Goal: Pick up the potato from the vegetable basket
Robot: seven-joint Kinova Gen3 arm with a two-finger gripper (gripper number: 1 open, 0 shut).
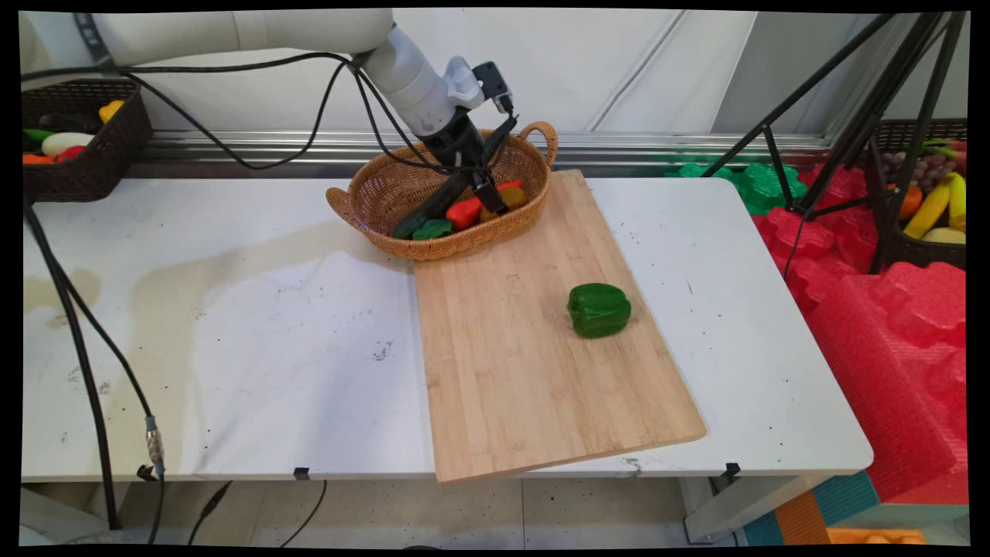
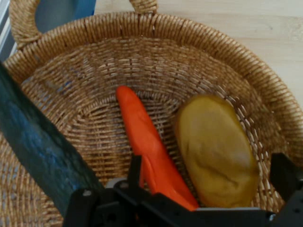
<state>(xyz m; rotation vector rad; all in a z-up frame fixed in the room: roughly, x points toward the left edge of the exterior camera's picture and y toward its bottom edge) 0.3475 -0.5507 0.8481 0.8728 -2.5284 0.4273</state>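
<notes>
Gripper (image 2: 208,189) low inside wicker basket (image 1: 371,193), fingers (image 2: 284,177) spread wide astride yellow potato (image 2: 218,151), red pepper (image 2: 147,142) just beside, nothing grasped, green pepper (image 1: 599,309) on cutting board (image 1: 510,387).

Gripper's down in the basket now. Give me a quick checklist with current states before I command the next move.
1. Gripper inside the wicker basket: ok.
2. Fingers open: ok; one finger sits against the red pepper, the other right of the potato.
3. Only one item between fingers: not ok; the pepper's end and the potato both lie in the gap.
4. Cucumber clear of fingers: ok; it leans at the left.
5. Cables clear of basket handle: cannot tell.
6. Cutting board has free space: ok; only a green pepper on it.
</notes>
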